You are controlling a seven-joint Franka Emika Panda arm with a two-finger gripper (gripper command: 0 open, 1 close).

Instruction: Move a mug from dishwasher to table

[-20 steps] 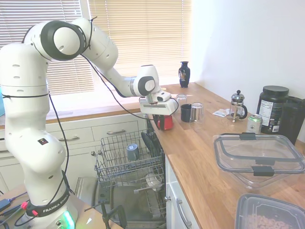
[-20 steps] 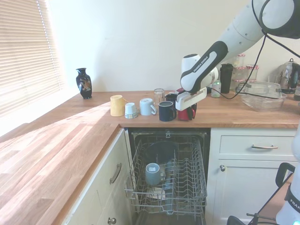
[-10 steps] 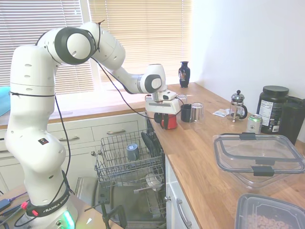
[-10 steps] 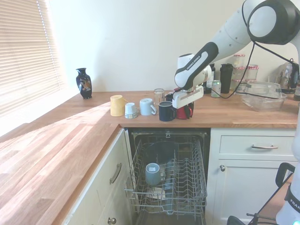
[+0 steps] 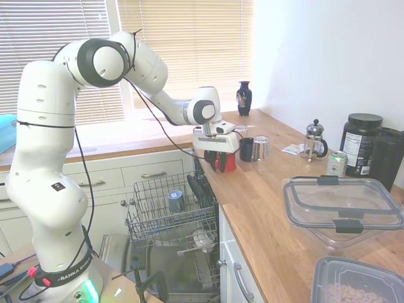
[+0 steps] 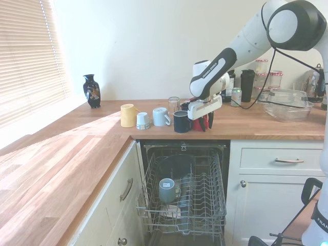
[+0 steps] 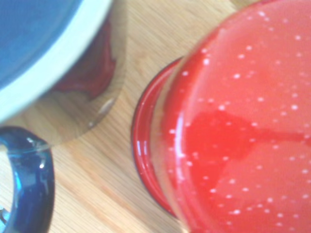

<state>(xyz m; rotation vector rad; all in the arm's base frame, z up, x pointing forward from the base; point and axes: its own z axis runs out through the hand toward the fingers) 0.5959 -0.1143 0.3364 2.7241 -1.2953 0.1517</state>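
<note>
I have the red mug standing upside down on the wooden surface near its front edge above the dishwasher, just beside a dark mug. My fingers straddle it; whether they grip, I cannot tell.

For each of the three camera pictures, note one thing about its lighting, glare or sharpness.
First exterior view: daylight through the blinds washes out the sill. Second exterior view: a bright patch lies on the table near the window; the picture is evenly sharp. Wrist view: the mug fills the frame, soft and out of focus, with a glossy reflection on its red surface.
</note>
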